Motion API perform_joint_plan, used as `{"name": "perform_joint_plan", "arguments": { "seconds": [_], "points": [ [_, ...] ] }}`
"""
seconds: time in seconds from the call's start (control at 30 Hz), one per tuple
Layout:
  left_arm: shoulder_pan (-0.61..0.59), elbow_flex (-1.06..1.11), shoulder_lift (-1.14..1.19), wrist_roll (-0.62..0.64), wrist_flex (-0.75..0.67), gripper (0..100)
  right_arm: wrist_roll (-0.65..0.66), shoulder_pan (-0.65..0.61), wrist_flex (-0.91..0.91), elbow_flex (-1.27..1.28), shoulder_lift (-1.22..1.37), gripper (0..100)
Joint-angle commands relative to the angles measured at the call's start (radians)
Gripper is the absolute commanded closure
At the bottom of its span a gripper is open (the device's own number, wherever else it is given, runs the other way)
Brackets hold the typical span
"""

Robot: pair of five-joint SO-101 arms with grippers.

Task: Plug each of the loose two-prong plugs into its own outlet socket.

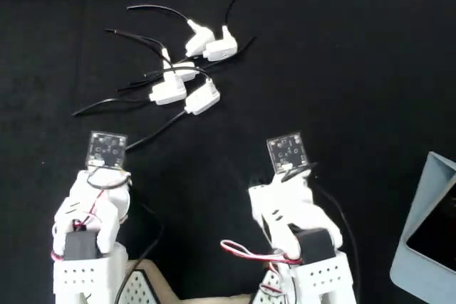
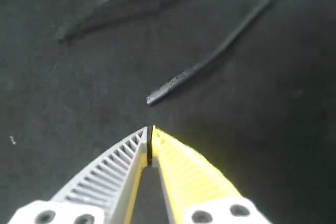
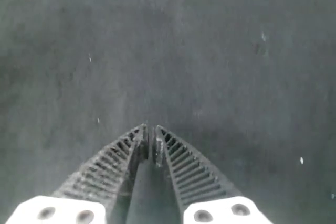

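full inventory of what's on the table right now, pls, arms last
white plug pieces: five, white, clustered on the far left-centre of the cloth; cannot tell plugs from sockets
black cords: several, black, trailing out of the cluster, one loose end near the left arm
black cloth: one, black, covers the table
grey-blue box: one, grey-blue, right edge, something dark inside
left gripper: one, grey and yellow fingers, shut, holding nothing, near the cord end
right gripper: one, black fingers, shut, holding nothing, over bare cloth
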Motion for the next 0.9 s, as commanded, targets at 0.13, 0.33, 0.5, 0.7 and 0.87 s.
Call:
{"name": "perform_joint_plan", "arguments": {
  "seconds": [0.13,0.33,0.5,0.7,0.87],
  "points": [
    [0.001,0.022,-0.005,-0.069,0.103,97,-0.008,0.015,0.130,-0.002,-0.079,98.4],
    [0.002,0.022,-0.006,-0.068,0.176,97,-0.008,0.015,0.129,-0.002,-0.079,98.5],
    [0.008,0.021,-0.005,-0.066,0.180,97,-0.008,0.015,0.129,-0.002,-0.079,98.5],
    [0.004,0.021,-0.002,-0.068,0.181,97,-0.008,0.015,0.129,-0.002,-0.079,98.5],
    [0.002,0.021,-0.003,-0.068,0.181,97,-0.008,0.015,0.129,-0.002,-0.079,98.5]
  ]
}}
